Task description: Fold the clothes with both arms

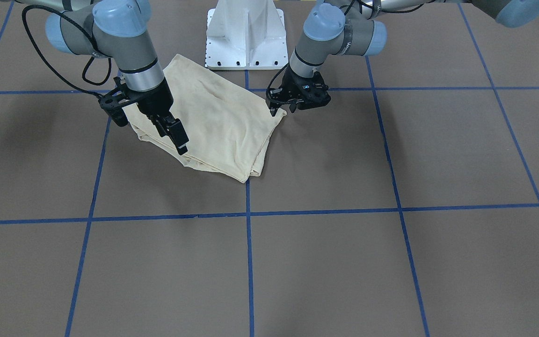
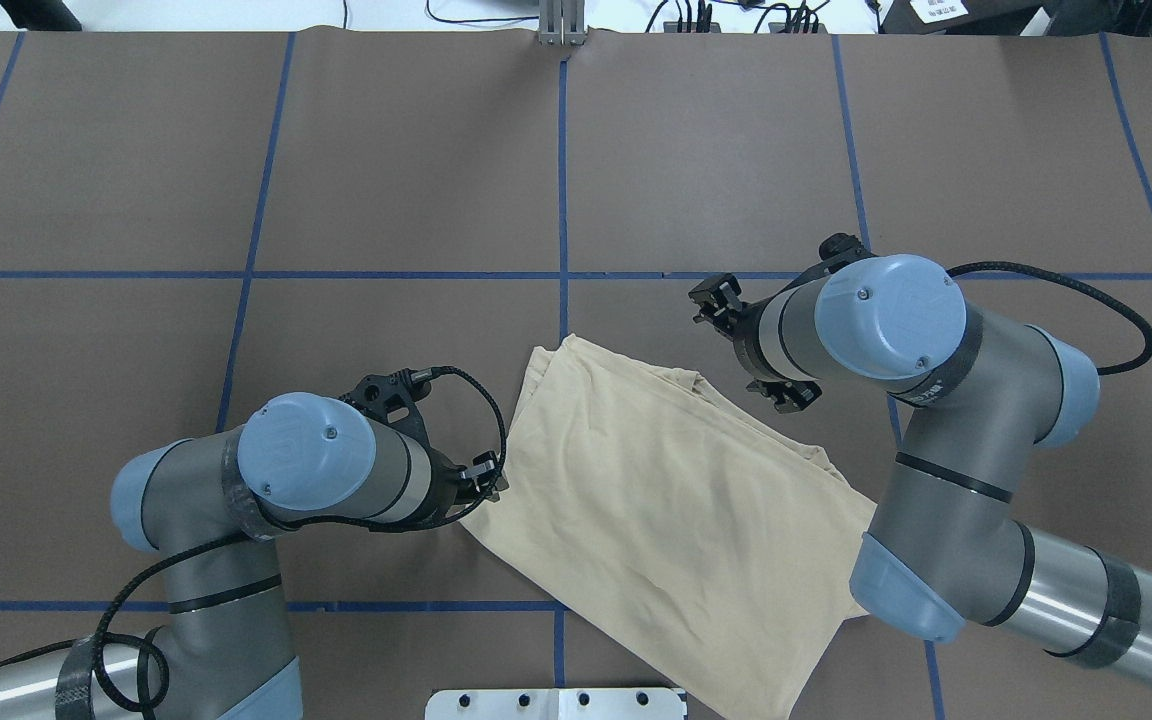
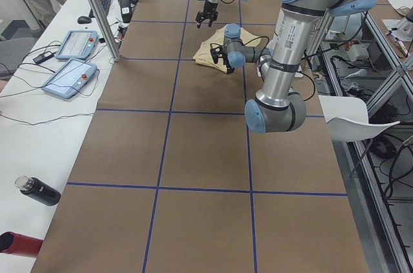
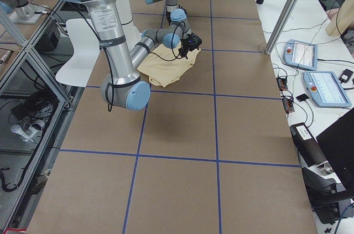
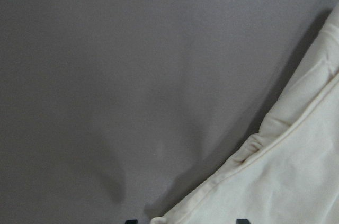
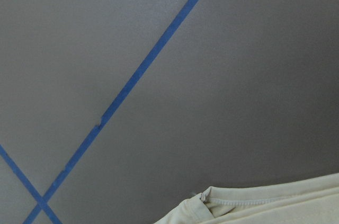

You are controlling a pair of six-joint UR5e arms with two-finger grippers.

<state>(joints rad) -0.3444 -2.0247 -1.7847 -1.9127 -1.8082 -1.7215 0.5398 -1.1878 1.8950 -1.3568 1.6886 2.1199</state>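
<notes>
Between the left tool point(image 1: 282, 110) and right tool point(image 1: 180, 142) lies the T-shirt point(image 1: 225, 124).

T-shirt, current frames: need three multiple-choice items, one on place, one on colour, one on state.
1. Where does the T-shirt lie?
A. On the table, just in front of the white pedestal
B. At the table's edge farthest from the robot
C. Hanging in the air between both arms

2. What colour is it?
A. Navy
B. Pale cream-yellow
C. Grey

3. What state is it in?
A. Spread flat with sleeves out
B. Balled up
C. Folded into a compact layered bundle

Key:
1 A: in the front-facing view it rests on the brown surface close to the pedestal.
2 B: the fabric is cream in every view.
3 C: stacked edges show at its near corner and no sleeves stick out.
</notes>
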